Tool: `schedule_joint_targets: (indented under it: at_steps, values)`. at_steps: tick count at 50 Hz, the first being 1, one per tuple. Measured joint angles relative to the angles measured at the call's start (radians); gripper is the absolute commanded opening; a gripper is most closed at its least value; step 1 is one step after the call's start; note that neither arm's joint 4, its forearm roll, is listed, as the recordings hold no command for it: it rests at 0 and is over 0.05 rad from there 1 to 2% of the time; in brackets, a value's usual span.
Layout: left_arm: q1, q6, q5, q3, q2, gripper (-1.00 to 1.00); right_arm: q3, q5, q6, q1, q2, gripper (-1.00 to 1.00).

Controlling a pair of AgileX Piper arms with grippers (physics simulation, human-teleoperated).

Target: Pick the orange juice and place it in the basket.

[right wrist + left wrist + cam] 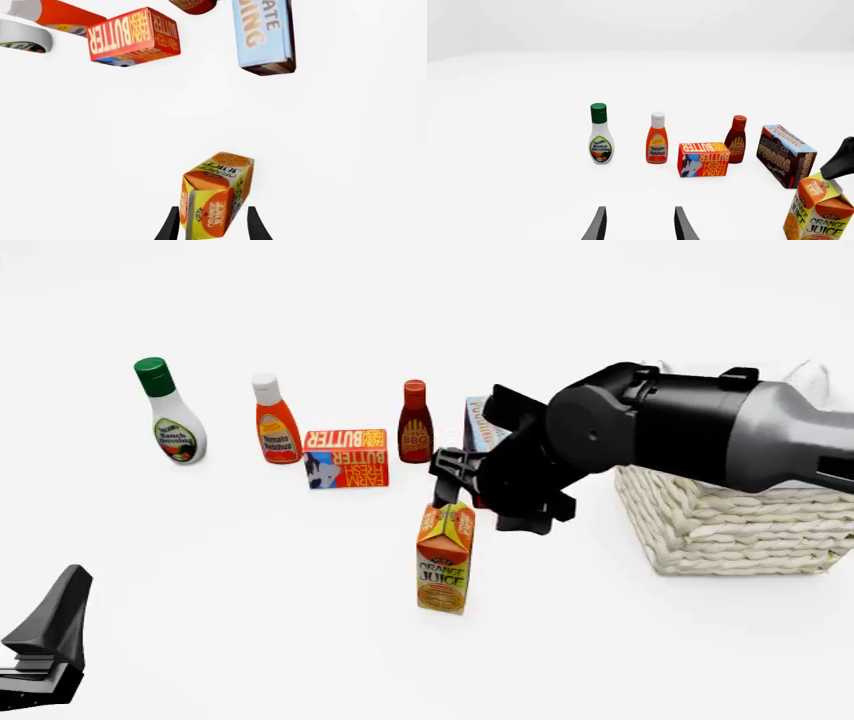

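The orange juice [445, 562] is an orange and yellow gable-top carton standing upright on the white table. My right gripper [461, 502] is open at the carton's top. In the right wrist view the carton [215, 197] sits between the two fingers with small gaps on both sides. The carton also shows in the left wrist view [820, 212]. The wicker basket [727, 525] stands to the right, partly hidden by my right arm. My left gripper [640, 231] is open and empty, low at the near left [47, 640].
A row stands behind the carton: a ranch dressing bottle [170, 422], a ketchup bottle [276, 425], a butter box [346, 457], a dark red sauce bottle [415, 425] and a chocolate pudding box [786, 155], half hidden by my right arm in the front view.
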Motion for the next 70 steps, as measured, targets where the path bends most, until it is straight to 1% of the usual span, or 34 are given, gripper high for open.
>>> schedule_joint_targets:
  at_steps: [25, 52, 58, 67, 68, 70]
  values:
    - [0.000, 0.000, 0.000, 0.000, 0.000, 1.00, 0.035, -0.043, 0.029, 0.032, 0.028, 1.00]
    - [0.000, 0.000, 0.000, 0.000, 0.000, 1.00, 0.032, -0.112, 0.045, 0.054, 0.054, 1.00]
    - [0.000, 0.000, 0.000, 0.000, 0.000, 1.00, 0.039, -0.135, 0.056, 0.062, 0.060, 1.00]
    - [0.000, 0.000, 0.000, 0.000, 0.000, 1.00, 0.072, -0.152, 0.087, 0.069, 0.061, 1.00]
    - [0.000, 0.000, 0.000, 0.000, 0.000, 1.00, 0.075, -0.154, 0.090, 0.069, 0.059, -1.00]
    - [0.000, 0.000, 0.000, 0.000, 0.000, 1.00, 0.079, -0.160, 0.091, 0.071, 0.057, -1.00]
